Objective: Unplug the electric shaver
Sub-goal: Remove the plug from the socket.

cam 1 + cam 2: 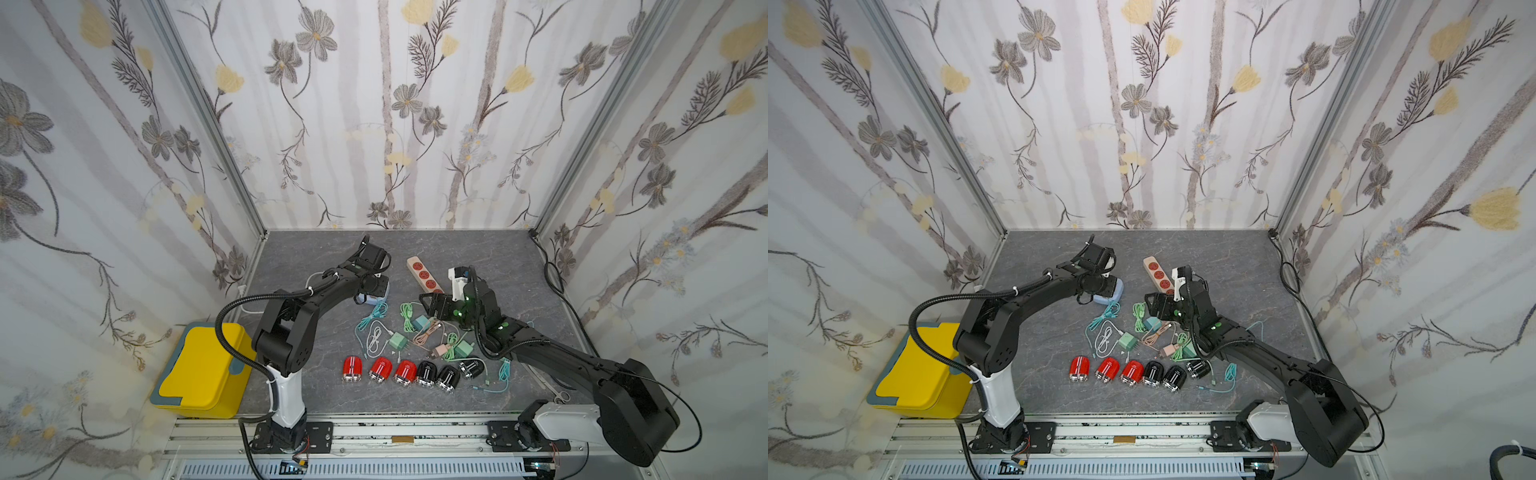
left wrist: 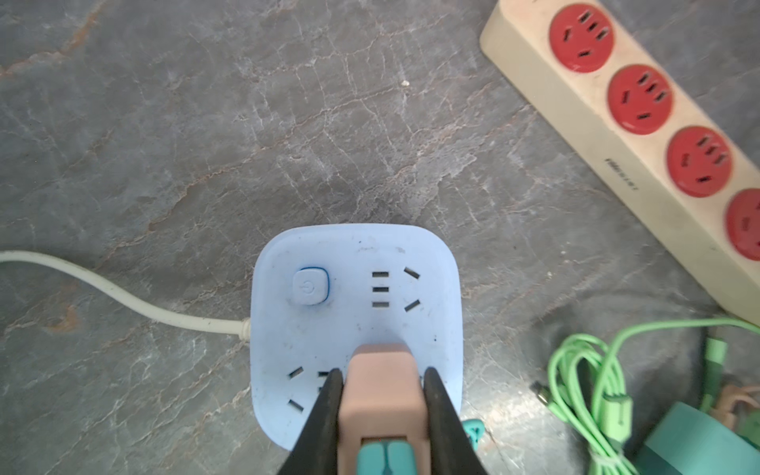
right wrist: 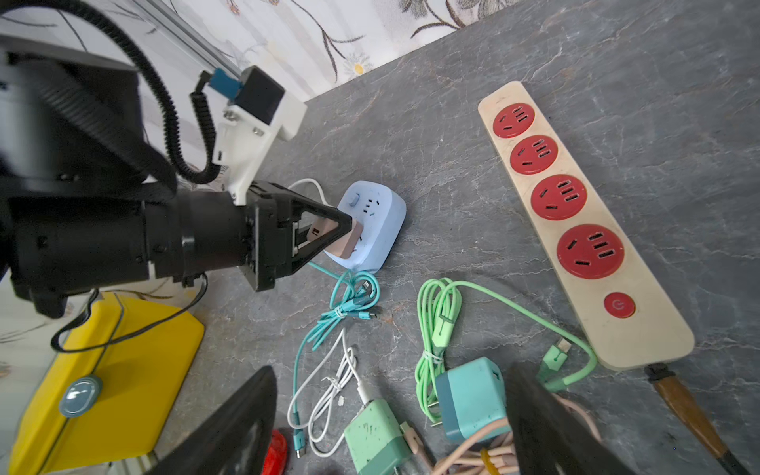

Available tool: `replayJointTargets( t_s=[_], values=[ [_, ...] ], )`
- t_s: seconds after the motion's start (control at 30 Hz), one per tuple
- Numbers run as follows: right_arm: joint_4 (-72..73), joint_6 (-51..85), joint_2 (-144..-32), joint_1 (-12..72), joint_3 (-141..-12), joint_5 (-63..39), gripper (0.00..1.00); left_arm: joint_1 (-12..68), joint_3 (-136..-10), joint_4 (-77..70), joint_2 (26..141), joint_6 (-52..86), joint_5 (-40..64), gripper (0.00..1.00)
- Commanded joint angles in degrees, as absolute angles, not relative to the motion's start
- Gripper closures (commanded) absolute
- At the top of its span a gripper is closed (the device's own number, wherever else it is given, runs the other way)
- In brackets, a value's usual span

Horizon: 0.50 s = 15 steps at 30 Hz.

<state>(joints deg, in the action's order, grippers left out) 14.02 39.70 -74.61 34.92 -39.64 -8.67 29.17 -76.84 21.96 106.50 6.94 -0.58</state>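
Note:
A pink charger plug stands in a light-blue socket cube with a teal USB cable in its top. My left gripper is shut on that plug, one black finger pressed on each side; the right wrist view shows the same grip. Several electric shavers, red and black, lie in a row near the table's front, apart from both grippers. No cable visibly runs into any of them. My right gripper hangs open over loose chargers, holding nothing.
A cream power strip with red sockets lies right of the cube. Green chargers, a teal one and coiled cables litter the middle. A yellow box stands at the front left. Walls close three sides.

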Motion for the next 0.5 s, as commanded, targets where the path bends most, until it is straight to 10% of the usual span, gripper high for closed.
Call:
replayJointTargets(
  t_s=[0.0, 0.47],
  values=[
    [21.65, 45.96, -76.49, 33.9, -39.99, -18.0, 0.24, 29.27, -74.54, 15.19, 103.14, 8.77, 3.36, 0.79],
    [31.46, 52.03, -91.01, 33.66, -47.51, -25.65, 0.51, 26.73, -62.86, 3.87, 94.87, 13.35, 13.8, 0.81]
  ],
)
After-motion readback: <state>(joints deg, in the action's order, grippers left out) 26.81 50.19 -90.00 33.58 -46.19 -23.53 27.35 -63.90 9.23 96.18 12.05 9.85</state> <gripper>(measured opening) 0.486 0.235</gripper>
